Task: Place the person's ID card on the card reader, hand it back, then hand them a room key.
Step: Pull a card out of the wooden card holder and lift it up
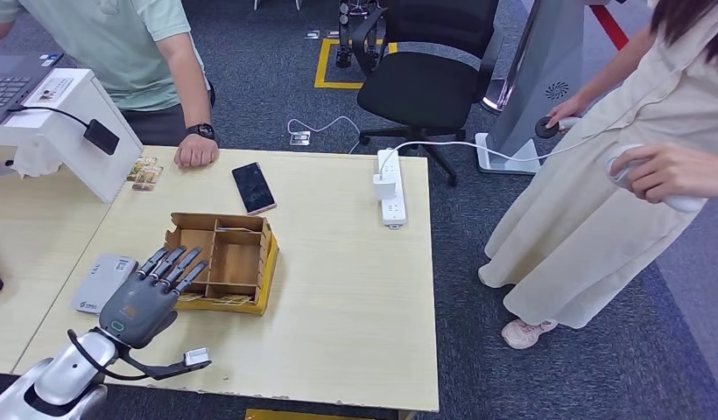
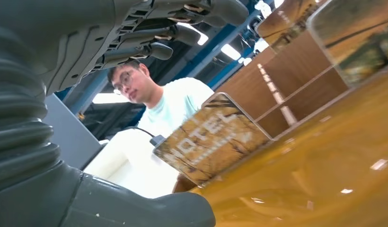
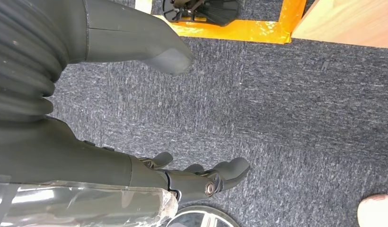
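Cardboard is what your left robot hand (image 1: 145, 300) is working at — it hovers low over the near-left corner of the compartmented cardboard box (image 1: 222, 260) on the desk (image 1: 338, 297), fingers stretched out and slightly apart, nothing held. From the left wrist view you get a room key card (image 2: 211, 142) printed HOTEL, standing tilted against the box's wall just past the fingertips; more cards stand along the box's near edge. Your card reader (image 1: 102, 282) — the flat grey pad — sits just left of the robot hand on the desk. A person's fist (image 1: 196, 152) rests on the far edge, a phone (image 1: 253, 187) beside it, a power strip (image 1: 390, 187) further right. Your right robot hand (image 3: 192, 179) hangs over the carpet, fingers loosely spread, holding nothing.
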`<state>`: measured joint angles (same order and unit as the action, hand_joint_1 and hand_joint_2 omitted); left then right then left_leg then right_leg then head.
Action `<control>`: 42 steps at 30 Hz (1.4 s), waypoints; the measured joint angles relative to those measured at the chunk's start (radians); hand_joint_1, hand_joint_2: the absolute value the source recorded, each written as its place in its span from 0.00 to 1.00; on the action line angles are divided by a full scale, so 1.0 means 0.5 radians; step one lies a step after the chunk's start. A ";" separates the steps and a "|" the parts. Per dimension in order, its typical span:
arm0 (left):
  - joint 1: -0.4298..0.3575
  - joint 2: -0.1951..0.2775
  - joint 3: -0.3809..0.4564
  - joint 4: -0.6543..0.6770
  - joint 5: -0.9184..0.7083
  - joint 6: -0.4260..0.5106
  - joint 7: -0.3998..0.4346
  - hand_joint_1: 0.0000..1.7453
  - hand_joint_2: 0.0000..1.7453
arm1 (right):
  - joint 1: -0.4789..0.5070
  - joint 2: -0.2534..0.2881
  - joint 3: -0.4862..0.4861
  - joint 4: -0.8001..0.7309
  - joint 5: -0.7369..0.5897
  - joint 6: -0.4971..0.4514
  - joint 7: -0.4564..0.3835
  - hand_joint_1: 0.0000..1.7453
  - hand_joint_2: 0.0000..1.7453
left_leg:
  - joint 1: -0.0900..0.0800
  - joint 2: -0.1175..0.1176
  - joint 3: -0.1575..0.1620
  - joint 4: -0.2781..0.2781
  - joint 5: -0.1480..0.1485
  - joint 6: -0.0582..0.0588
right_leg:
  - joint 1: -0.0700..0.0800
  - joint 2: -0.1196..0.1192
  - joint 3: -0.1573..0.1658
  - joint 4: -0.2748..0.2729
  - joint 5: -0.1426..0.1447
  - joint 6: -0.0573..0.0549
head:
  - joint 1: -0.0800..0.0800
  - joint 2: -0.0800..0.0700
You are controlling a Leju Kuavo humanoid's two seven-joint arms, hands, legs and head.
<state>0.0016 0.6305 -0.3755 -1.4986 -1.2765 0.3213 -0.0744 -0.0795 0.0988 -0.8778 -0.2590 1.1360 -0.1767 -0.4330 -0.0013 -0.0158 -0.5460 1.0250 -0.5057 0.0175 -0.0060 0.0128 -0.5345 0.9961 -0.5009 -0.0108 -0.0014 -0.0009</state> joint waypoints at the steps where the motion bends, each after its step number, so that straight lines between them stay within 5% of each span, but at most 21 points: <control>1: -0.002 0.000 -0.004 0.004 0.018 -0.005 -0.006 0.00 1.00 | 0.001 0.000 0.002 0.000 -0.004 0.000 0.001 0.00 1.00 | 0.000 0.000 0.000 0.000 0.000 0.000 | 0.000 0.000 0.000 0.000 0.000 0.000 | 0.000 0.000; 5: 0.013 0.015 -0.008 0.006 0.091 -0.021 -0.012 0.94 1.00 | 0.007 0.000 0.009 -0.001 -0.018 -0.001 0.006 0.00 1.00 | 0.000 0.000 0.000 0.000 0.000 0.000 | 0.000 0.000 0.000 0.000 0.000 0.000 | 0.000 0.000; 6: 0.021 0.022 -0.009 0.006 0.105 -0.024 -0.012 0.99 1.00 | 0.009 0.000 0.011 -0.001 -0.023 -0.001 0.006 0.00 1.00 | 0.000 0.000 0.000 0.000 0.000 0.000 | 0.000 0.000 0.000 0.000 0.000 0.000 | 0.000 0.000; 23: 0.147 0.152 -0.009 -0.078 0.169 -0.008 -0.006 1.00 1.00 | 0.029 0.000 0.031 -0.019 -0.044 0.003 0.008 0.00 1.00 | 0.000 0.000 0.000 0.000 0.000 0.000 | 0.000 0.000 0.000 0.000 0.000 0.000 | 0.001 0.000; 42: 0.154 0.165 -0.009 -0.133 0.220 0.027 -0.060 1.00 1.00 | 0.029 0.000 0.071 -0.022 -0.068 0.002 0.029 0.00 1.00 | 0.000 0.000 0.000 0.000 0.000 0.000 | 0.000 0.000 0.000 0.000 0.000 0.000 | 0.000 0.000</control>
<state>0.0784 0.7132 -0.3800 -1.5649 -1.1667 0.3347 -0.1045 -0.0652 0.0988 -0.8425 -0.2701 1.1019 -0.1755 -0.4185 -0.0011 -0.0159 -0.5460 1.0250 -0.5057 0.0174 -0.0058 0.0128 -0.5344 0.9962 -0.5009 -0.0109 -0.0012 -0.0009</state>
